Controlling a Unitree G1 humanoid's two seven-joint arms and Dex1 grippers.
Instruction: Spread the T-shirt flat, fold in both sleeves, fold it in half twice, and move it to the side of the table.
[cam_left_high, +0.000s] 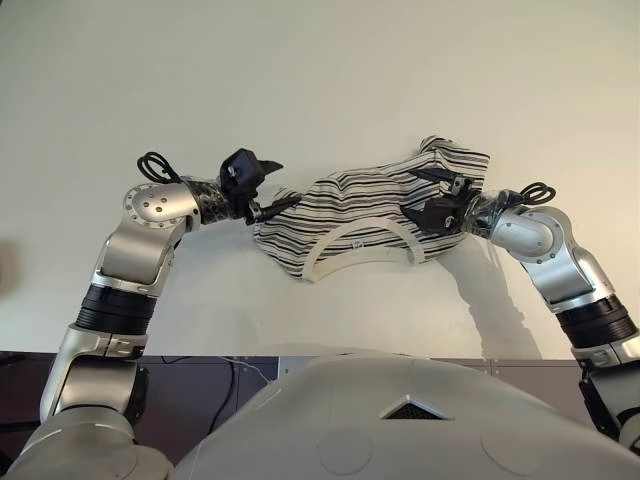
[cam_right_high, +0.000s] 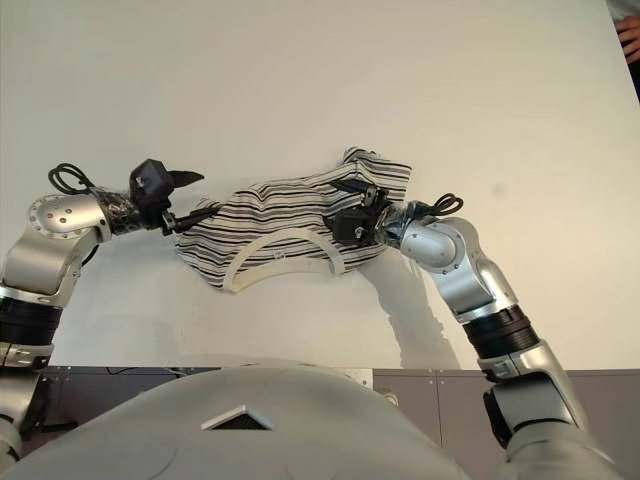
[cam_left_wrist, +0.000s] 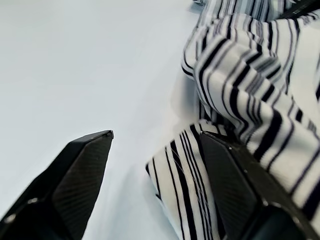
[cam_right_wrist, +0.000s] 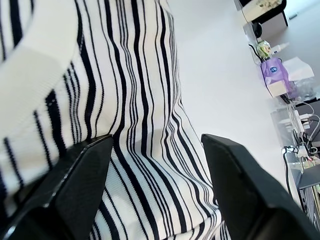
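Bunched striped T-shirt (cam_left_high: 345, 200) being flanked by two grippers on the white table (cam_left_high: 300, 80).
Its white collar (cam_left_high: 365, 245) is being turned toward the robot. The left gripper (cam_left_high: 288, 182) is being held wide open, one finger (cam_left_wrist: 232, 187) being touched by the cloth's edge. The right gripper (cam_left_high: 412, 196) is likewise being held spread, striped cloth being straddled between its fingers, not pinched.

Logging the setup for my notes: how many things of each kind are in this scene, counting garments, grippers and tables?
T-shirt, black-and-white striped: 1
Grippers, left gripper and right gripper: 2
Table, white: 1
Total: 4
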